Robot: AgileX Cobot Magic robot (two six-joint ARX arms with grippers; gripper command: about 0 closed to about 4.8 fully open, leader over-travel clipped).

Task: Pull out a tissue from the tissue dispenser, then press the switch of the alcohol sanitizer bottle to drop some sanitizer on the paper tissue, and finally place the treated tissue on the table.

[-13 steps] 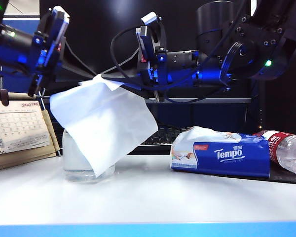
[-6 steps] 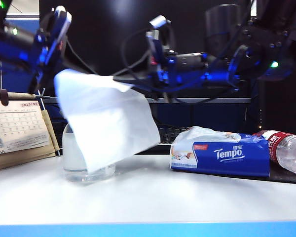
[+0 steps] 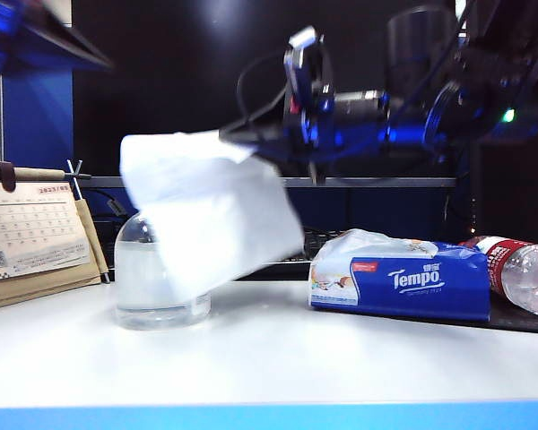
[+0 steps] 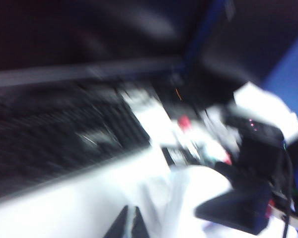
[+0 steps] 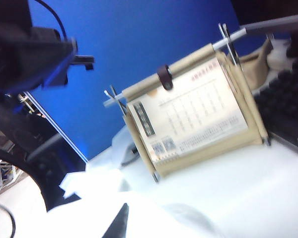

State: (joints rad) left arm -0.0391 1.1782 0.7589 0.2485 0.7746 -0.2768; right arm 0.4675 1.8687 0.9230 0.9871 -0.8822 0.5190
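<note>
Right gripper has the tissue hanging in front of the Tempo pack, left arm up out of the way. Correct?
Not quite. In the exterior view the tissue, pinched in the shut right gripper, hangs in front of the sanitizer bottle, not the Tempo pack, which lies further right on the table. The left gripper, also shut, is raised at upper left.

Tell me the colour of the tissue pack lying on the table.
Blue with white "Tempo" lettering; the tissue pack shows best in the exterior view.

Your right gripper (image 3: 238, 139) reaches in from the right, level, high over the table's left half, jaws clamped together. Your left gripper (image 4: 130, 224) is also closed, its arm (image 3: 36, 36) blurred at the far upper left.
</note>
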